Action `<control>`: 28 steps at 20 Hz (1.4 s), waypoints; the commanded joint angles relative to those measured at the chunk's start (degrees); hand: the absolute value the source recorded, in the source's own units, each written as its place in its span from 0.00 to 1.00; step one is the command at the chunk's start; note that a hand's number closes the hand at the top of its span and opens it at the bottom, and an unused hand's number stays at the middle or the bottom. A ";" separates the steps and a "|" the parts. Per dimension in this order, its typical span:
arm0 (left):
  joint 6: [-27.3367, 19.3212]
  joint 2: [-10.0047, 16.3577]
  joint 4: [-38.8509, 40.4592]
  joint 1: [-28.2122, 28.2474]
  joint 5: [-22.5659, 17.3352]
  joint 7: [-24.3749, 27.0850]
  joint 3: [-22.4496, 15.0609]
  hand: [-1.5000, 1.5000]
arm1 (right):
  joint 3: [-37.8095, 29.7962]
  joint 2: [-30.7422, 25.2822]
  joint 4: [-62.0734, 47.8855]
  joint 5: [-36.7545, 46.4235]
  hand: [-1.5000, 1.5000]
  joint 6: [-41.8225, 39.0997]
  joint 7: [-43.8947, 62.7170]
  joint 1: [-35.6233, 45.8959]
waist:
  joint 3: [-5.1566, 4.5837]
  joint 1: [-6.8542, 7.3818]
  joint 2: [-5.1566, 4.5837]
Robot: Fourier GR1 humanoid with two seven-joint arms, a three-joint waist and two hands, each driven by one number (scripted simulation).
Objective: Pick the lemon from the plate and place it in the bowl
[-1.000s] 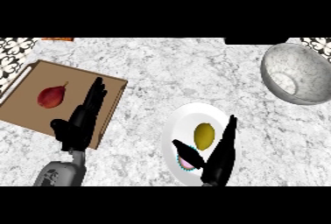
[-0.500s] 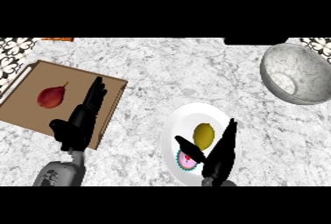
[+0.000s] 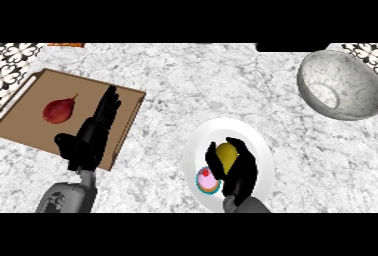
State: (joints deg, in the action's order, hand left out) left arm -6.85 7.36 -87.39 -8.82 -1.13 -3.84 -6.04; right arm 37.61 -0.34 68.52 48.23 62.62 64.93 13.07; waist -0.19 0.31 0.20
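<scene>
The right hand (image 3: 240, 172) is curling round the lemon (image 3: 227, 153) on the plate (image 3: 221, 128) to lift it. The bowl (image 3: 347, 75) is sitting at two o'clock.

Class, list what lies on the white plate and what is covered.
On the plate: a lemon, with the right hand curled round it, and a small pink item. The hand covers part of the lemon and plate.

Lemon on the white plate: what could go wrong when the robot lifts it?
1. The right hand curls round the yellow lemon only partly, so it might slip out before reaching the grey speckled bowl.
2. The small pink cake lies beside the hand on the round white plate; lifting could knock it.
</scene>
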 commanded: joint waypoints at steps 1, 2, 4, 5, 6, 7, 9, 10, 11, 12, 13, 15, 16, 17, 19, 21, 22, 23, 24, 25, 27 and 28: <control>-0.93 -1.35 -0.79 -2.81 0.44 -3.11 -0.21 0.50 | 3.23 0.33 -2.42 -1.36 1.00 -4.13 -2.86 -0.50 | 0.21 -0.13 -0.23; -0.22 -0.14 -0.64 -1.82 0.49 -2.82 0.44 0.50 | 3.19 0.32 -5.64 -2.95 1.00 -4.14 -1.72 4.14 | 0.22 0.28 -0.30; -0.80 -1.30 -0.84 -2.31 0.55 -3.14 0.61 0.50 | 4.22 0.32 -4.84 -4.42 1.00 -2.53 -2.45 4.92 | 0.21 0.10 -0.25; 1.66 0.60 -1.33 1.02 -0.26 -0.18 1.59 0.50 | 7.81 0.31 -7.23 -4.64 1.00 3.64 -0.56 4.64 | 0.21 0.32 -0.26; 1.85 1.44 -4.76 0.63 0.04 -3.86 1.76 0.50 | 5.51 0.31 -5.09 -3.60 1.00 0.99 -1.58 4.36 | 0.21 0.10 -0.18; 3.05 0.56 0.37 1.45 -1.23 1.85 3.15 0.50 | 3.72 0.31 -3.75 -5.99 1.00 -0.72 -5.05 2.82 | 0.20 -0.09 -0.23; 0.10 -2.36 0.37 2.24 2.51 1.35 -0.47 0.50 | 4.49 0.30 -6.13 -4.62 1.00 0.32 -2.21 8.45 | 0.20 0.02 -0.22; 0.41 -1.19 -1.30 1.03 1.73 -0.72 -0.31 0.50 | 10.72 -5.41 3.37 -11.42 1.00 -4.67 -10.80 5.99 | 0.31 0.51 -0.30; 0.73 -1.70 -0.81 0.70 1.12 0.25 -0.36 0.50 | 15.65 -7.00 7.57 -12.37 1.00 -7.74 -12.54 5.62 | 0.43 1.22 -0.33; 1.07 -1.47 -0.79 -0.50 0.54 -0.83 0.04 0.50 | 19.01 -7.45 8.75 -11.85 1.00 -8.45 -14.63 6.48 | 0.63 2.57 -0.51; 2.03 -1.21 -0.73 -0.13 0.83 -0.08 -0.87 0.50 | 23.48 -7.08 10.18 -11.08 1.00 -9.34 -16.23 5.77 | 0.66 3.67 -0.38; 2.44 -1.96 -0.51 -0.85 0.70 -0.33 -1.82 0.50 | 29.67 -7.48 12.47 -10.60 1.00 -10.83 -19.41 6.80 | 0.78 6.12 -0.79; 2.68 -1.93 -0.19 -0.52 0.63 -0.24 -1.90 0.50 | 32.03 -8.38 15.29 -10.94 1.00 -10.70 -21.64 7.49 | 0.77 6.50 -0.74; 2.64 -1.93 -0.40 -0.82 0.53 -0.43 -1.79 0.50 | 34.10 -9.04 18.67 -11.82 1.00 -10.67 -23.24 7.80 | 0.82 6.49 -0.48; 2.41 -2.32 -0.15 -1.07 0.85 -0.16 -2.13 0.50 | 38.56 -11.81 24.25 -12.70 1.00 -10.24 -26.92 7.92 | 0.84 5.86 -0.45; 2.09 -2.59 -0.05 -1.29 1.04 -0.51 -2.28 0.50 | 42.68 -15.81 30.16 -12.93 1.00 -10.13 -30.52 8.34 | 0.75 4.82 -0.15; 2.25 -2.48 -0.08 -0.49 0.81 -0.60 -2.22 0.50 | 42.98 -18.40 33.18 -12.82 1.00 -9.60 -32.23 9.47 | 0.70 4.71 0.03; 2.06 -1.86 0.75 -1.32 0.86 -0.70 -1.24 0.50 | 44.65 -21.50 35.44 -12.60 1.00 -9.49 -33.94 9.60 | 0.64 3.63 -0.27; 1.68 -2.12 0.20 -1.30 1.04 -0.86 -1.41 0.50 | 44.61 -24.31 38.25 -12.57 1.00 -8.87 -35.32 10.34 | 0.68 3.24 0.00; 1.65 -1.53 0.35 -1.33 1.06 -0.28 -0.69 0.50 | 44.28 -27.01 41.75 -12.70 1.00 -8.78 -36.69 11.71 | 0.56 2.89 -0.05; 1.12 -2.25 0.56 -0.66 0.84 -0.28 -0.67 0.50 | 45.16 -33.98 47.45 -13.59 1.00 -8.73 -38.41 11.94 | 0.45 1.73 -0.17; 1.03 -1.69 0.70 -0.90 1.03 -0.30 -0.17 0.50 | 45.67 -36.90 49.89 -13.84 1.00 -8.36 -39.87 12.22 | 0.45 1.21 -0.19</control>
State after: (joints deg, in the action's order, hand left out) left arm -5.29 5.42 -87.05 -9.72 -0.18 -4.29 -7.02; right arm 80.76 -26.96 107.72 35.33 54.80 29.90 24.00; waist 0.38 3.08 0.06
